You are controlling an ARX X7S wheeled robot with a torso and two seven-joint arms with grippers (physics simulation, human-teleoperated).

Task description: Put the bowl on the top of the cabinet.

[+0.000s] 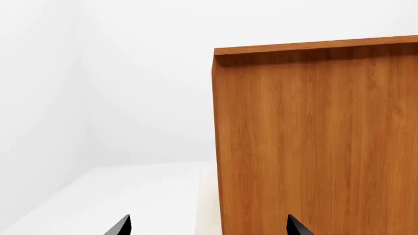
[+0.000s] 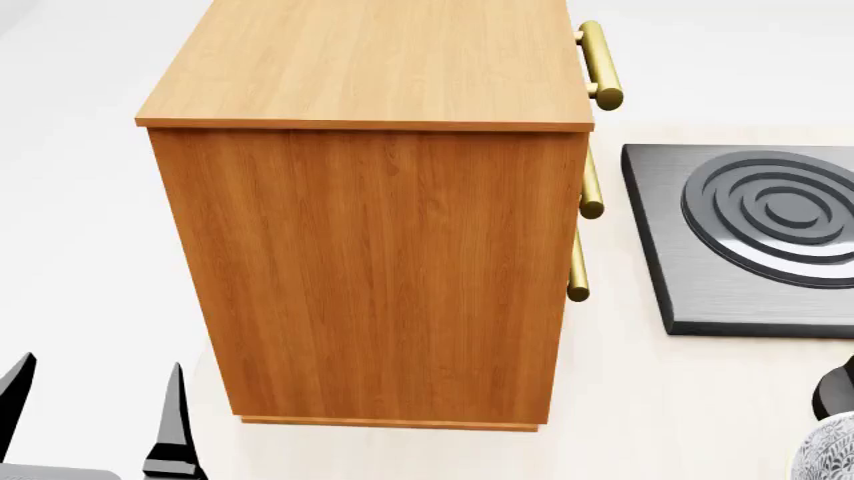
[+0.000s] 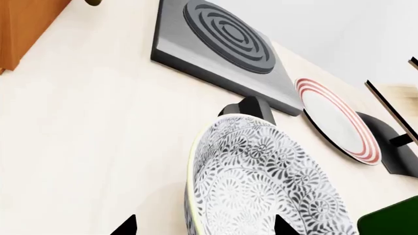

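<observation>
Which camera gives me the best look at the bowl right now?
The right wrist view: the bowl fills the foreground there, tilted, its grey leaf pattern clear, with the right gripper fingers on either side. The head view catches only a sliver of it at the bottom right corner. The left wrist view shows none of it, just the cabinet.

You see the cabinet (image 2: 387, 270) in orange-brown wood grain, matt, with a paler smooth wooden top and polished brass bar handles (image 2: 599, 65). The bowl (image 3: 261, 186) looks like glazed white ceramic under a fine grey leaf print. Your hotplate (image 2: 761, 235) is brushed dark metal with glossy rings. The tabletop (image 3: 85, 147) is smooth, matt cream.
</observation>
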